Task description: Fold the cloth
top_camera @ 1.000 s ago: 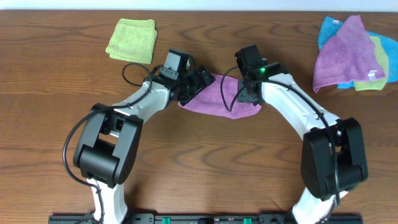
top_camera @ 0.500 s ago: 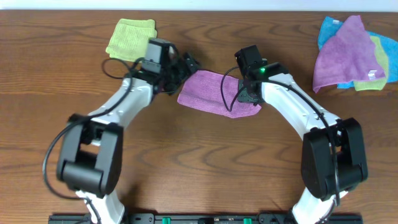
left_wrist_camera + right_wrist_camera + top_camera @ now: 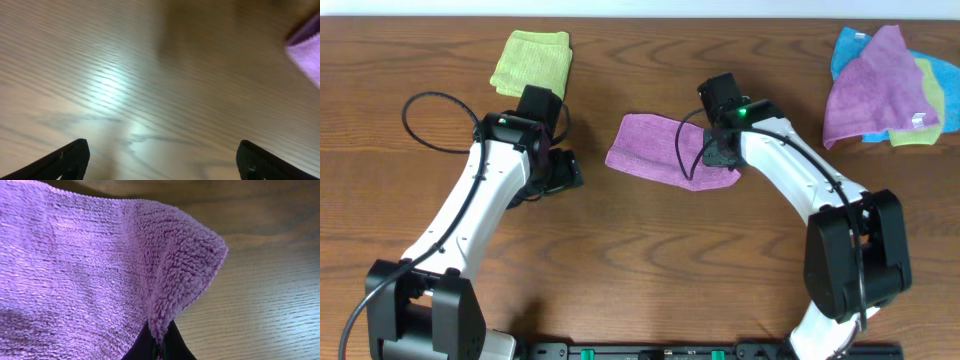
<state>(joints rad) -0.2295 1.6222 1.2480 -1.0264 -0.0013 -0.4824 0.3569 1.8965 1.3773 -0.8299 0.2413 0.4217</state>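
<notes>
The orchid cloth (image 3: 660,150) lies partly folded at the table's middle. My right gripper (image 3: 720,152) is shut on its right edge; in the right wrist view the cloth (image 3: 100,265) rises in a pinched ridge between the black fingertips (image 3: 150,347). My left gripper (image 3: 563,172) is open and empty, left of the cloth and apart from it. In the left wrist view its two fingertips (image 3: 70,157) stand wide apart over bare wood, and a corner of the cloth (image 3: 307,47) shows at the upper right. The white tag is hidden.
A lime-green folded cloth (image 3: 532,62) lies at the back left, close behind my left wrist. A pile with a paler lavender cloth (image 3: 870,85) over blue and green ones sits at the back right. The wooden table (image 3: 640,270) fills the view.
My left gripper swung away left and toward the front. The right gripper has not moved and stays clamped on the cloth.
</notes>
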